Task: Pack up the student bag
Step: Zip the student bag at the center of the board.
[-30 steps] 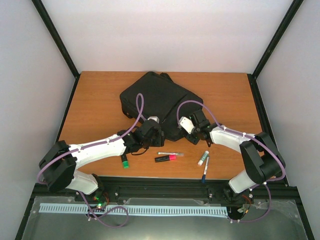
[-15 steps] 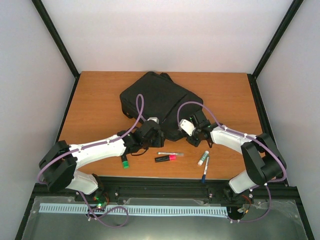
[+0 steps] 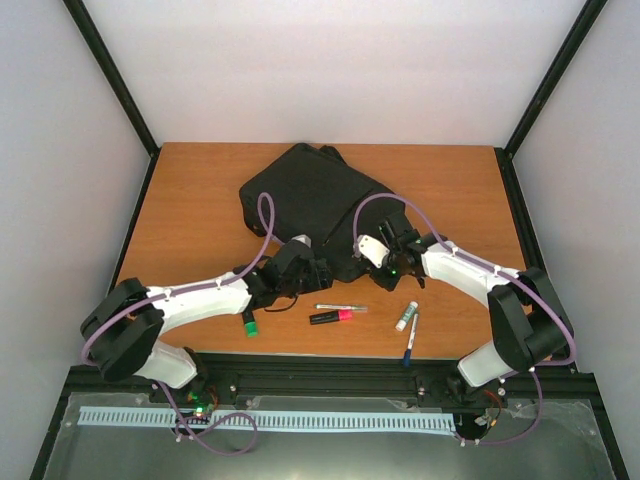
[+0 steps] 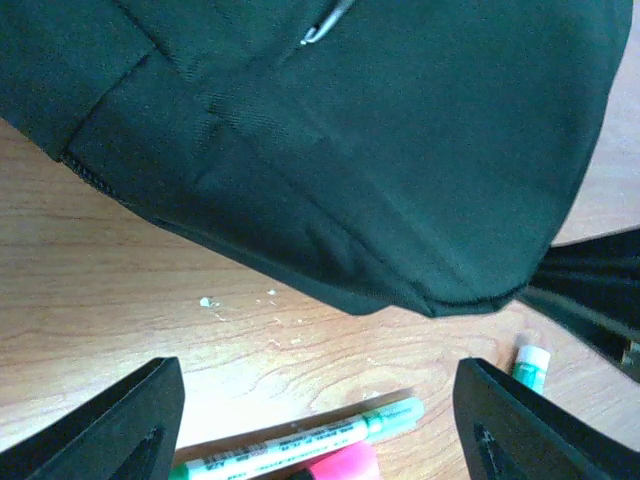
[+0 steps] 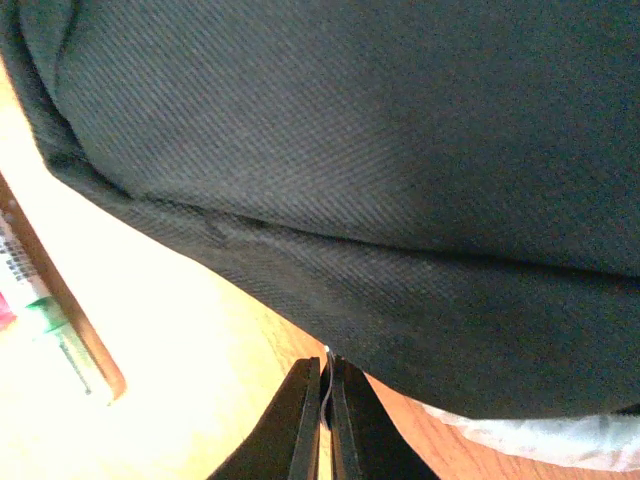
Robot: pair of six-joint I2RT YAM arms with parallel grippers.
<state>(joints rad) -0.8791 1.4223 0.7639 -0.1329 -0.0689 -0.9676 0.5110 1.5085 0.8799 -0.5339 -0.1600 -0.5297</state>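
Note:
The student bag point(image 3: 310, 195), black fabric, lies on the wooden table; its near edge fills both wrist views point(image 4: 380, 150) point(image 5: 350, 150). A silver zip pull point(image 4: 322, 27) shows on its top. My left gripper point(image 3: 308, 276) point(image 4: 318, 400) stands open just in front of the bag's near edge, over bare wood, with a white green-tipped pen point(image 4: 310, 440) and a pink highlighter point(image 4: 342, 466) low between its fingers, untouched. My right gripper point(image 3: 386, 274) point(image 5: 325, 378) is shut at the bag's lower edge, pinching a thin silvery tab there.
Near the front edge lie a green-capped marker point(image 3: 249, 323), the white pen point(image 3: 341, 307), the pink highlighter point(image 3: 333, 316), a small green-labelled tube with a white cap point(image 3: 405, 316) and a blue pen point(image 3: 411, 340). Black frame posts and white walls enclose the table.
The right gripper's jaws closed at the bag's near edge and it drew back slightly. The left gripper's jaws opened wider and it came down a little at the bag.

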